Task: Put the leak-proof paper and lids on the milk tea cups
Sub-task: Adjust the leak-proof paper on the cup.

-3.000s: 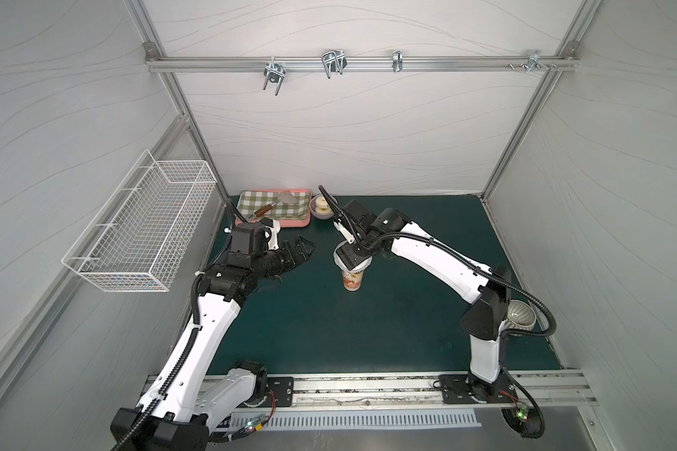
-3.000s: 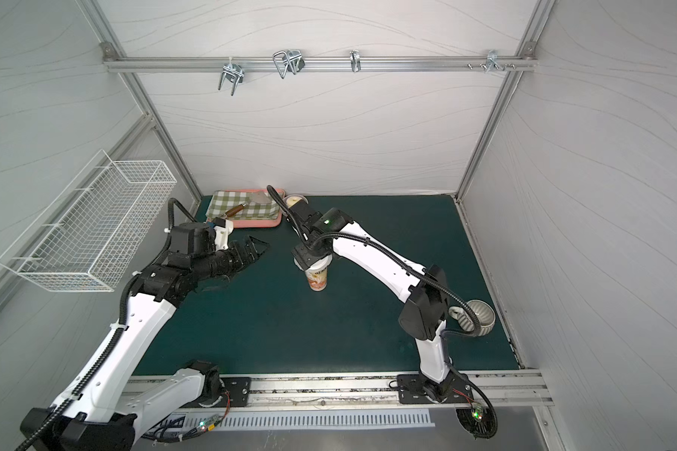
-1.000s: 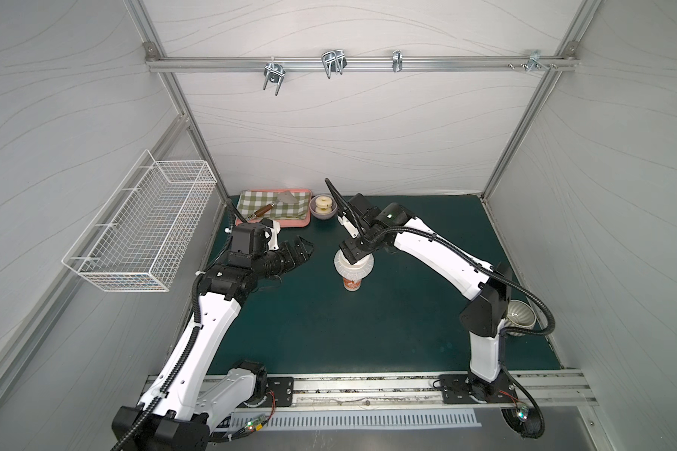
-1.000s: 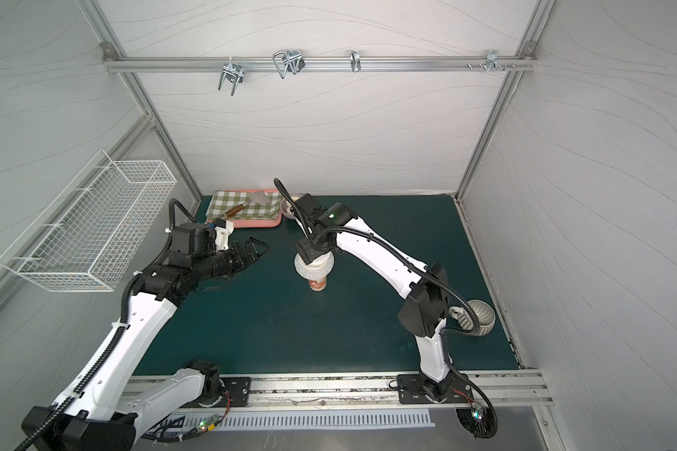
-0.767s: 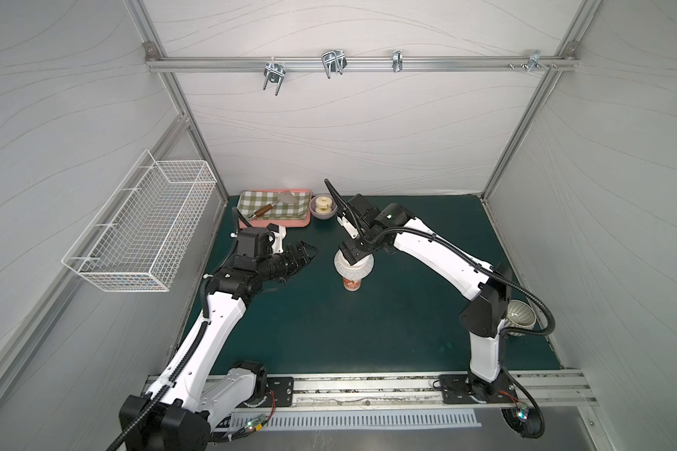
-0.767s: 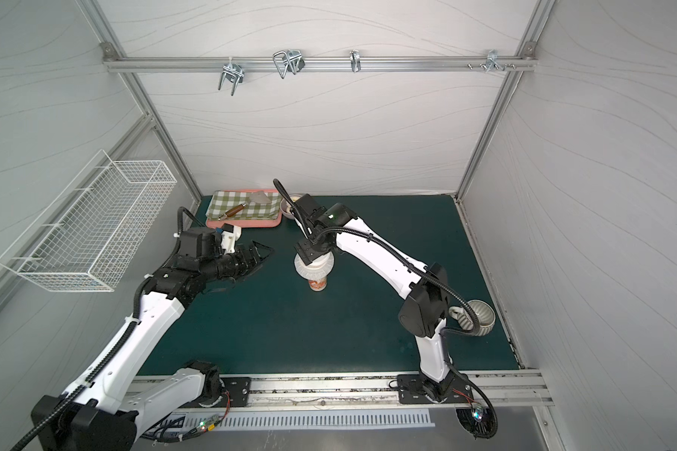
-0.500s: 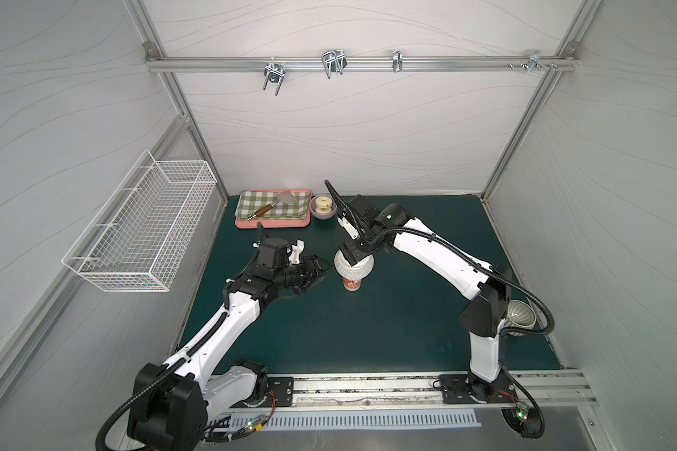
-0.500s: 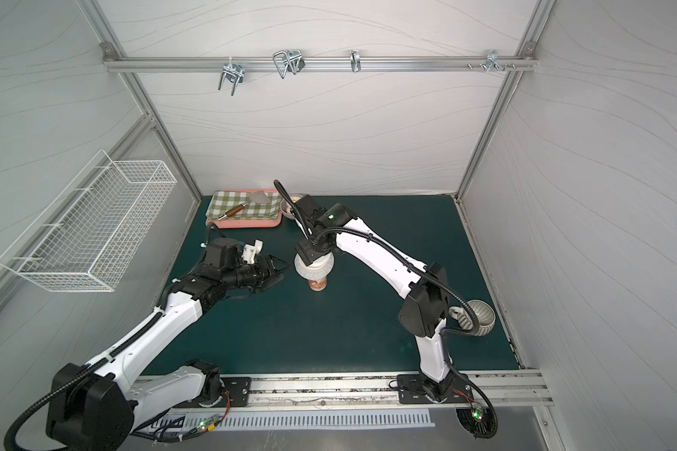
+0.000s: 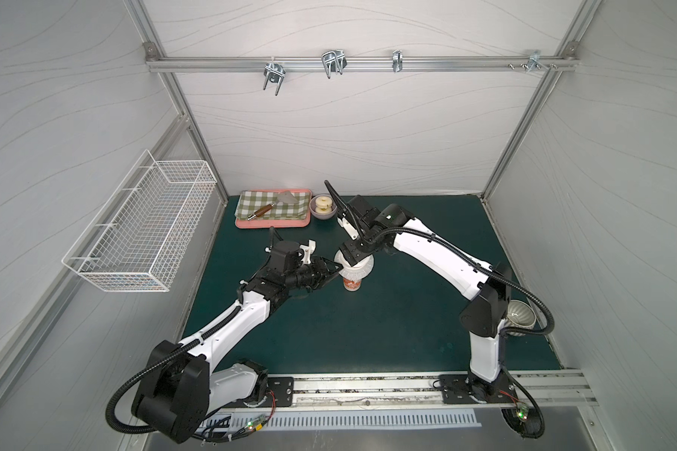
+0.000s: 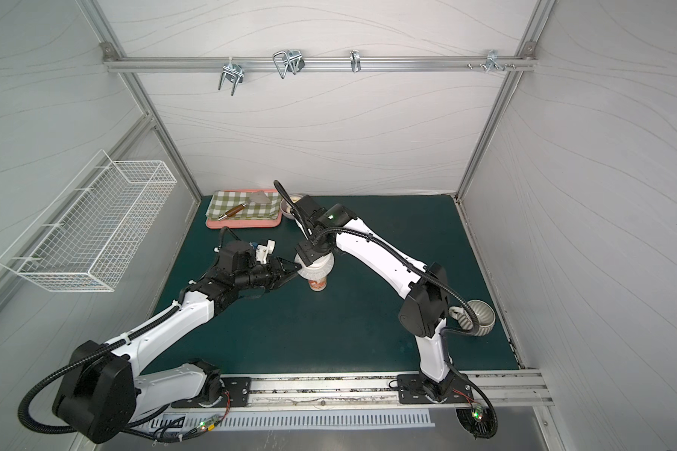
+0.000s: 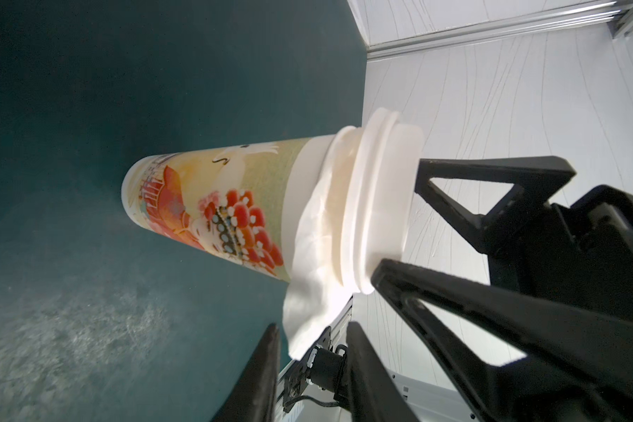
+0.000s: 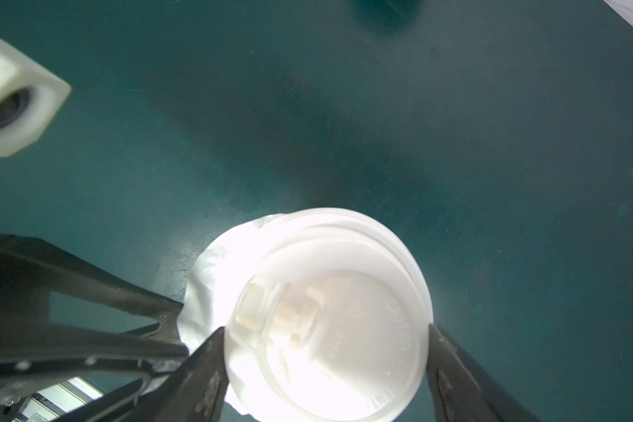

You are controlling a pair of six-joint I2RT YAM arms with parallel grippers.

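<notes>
The milk tea cup (image 9: 351, 282) (image 10: 317, 284) stands upright mid-mat, white with orange-red pictures (image 11: 212, 204). The leak-proof paper (image 11: 307, 274) (image 12: 205, 285) lies over its mouth, pressed under a white plastic lid (image 12: 329, 329) (image 9: 359, 265), with a crumpled flap hanging down one side. My right gripper (image 12: 326, 360) (image 9: 354, 258) is above the cup, shut on the lid's rim from both sides. From the left, my left gripper (image 11: 311, 329) (image 9: 337, 268) (image 10: 297, 270) reaches in level, its jaws narrowly apart around the flap's corner, not pinching it.
A pink tray (image 9: 274, 225) with a green checked cloth and a wooden-handled tool sits at the back left, a small lilac bowl (image 9: 323, 206) beside it. A grey ribbed mug (image 9: 518, 316) stands behind the right arm's base. A wire basket (image 9: 145, 234) hangs on the left wall.
The left arm has swung right from beside the tray to the cup, and its jaws have narrowed around the paper's flap. The right gripper has stayed on the lid.
</notes>
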